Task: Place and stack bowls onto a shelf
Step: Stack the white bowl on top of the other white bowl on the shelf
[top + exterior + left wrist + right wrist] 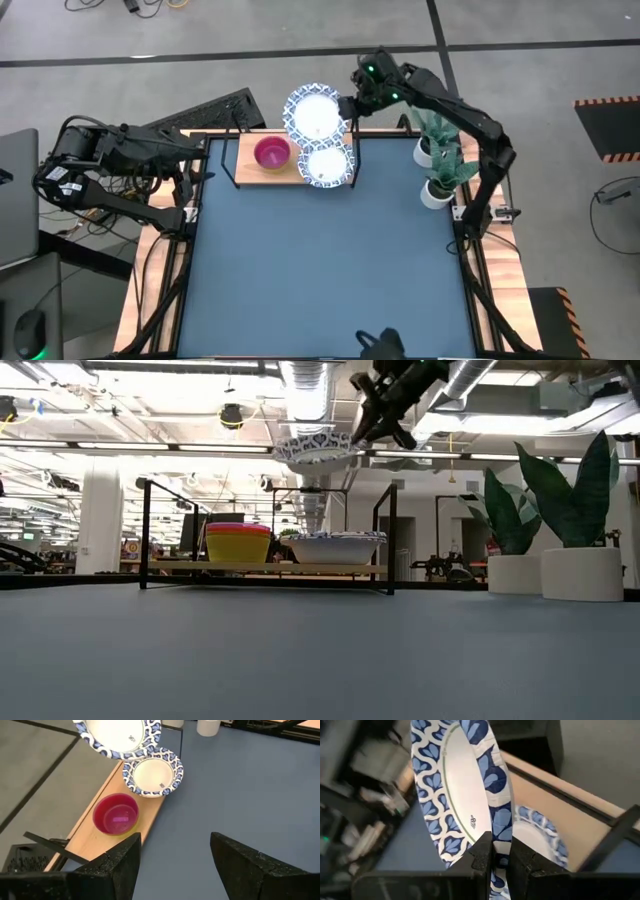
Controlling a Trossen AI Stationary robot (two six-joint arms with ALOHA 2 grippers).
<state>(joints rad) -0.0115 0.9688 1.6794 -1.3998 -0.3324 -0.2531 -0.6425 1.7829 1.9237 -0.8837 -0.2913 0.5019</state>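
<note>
The left end effector [172, 865] hangs off the near-left of the shelf [250, 172] with fingers spread wide, gripping nothing. On the shelf sits the magenta bowl stack [272, 152], with a white blue-rimmed bowl [327, 166] beside it. Above the shelf's far edge, the right end effector [500, 855] is pinched tight on the rim of another patterned bowl [313, 113], up in the air.
</note>
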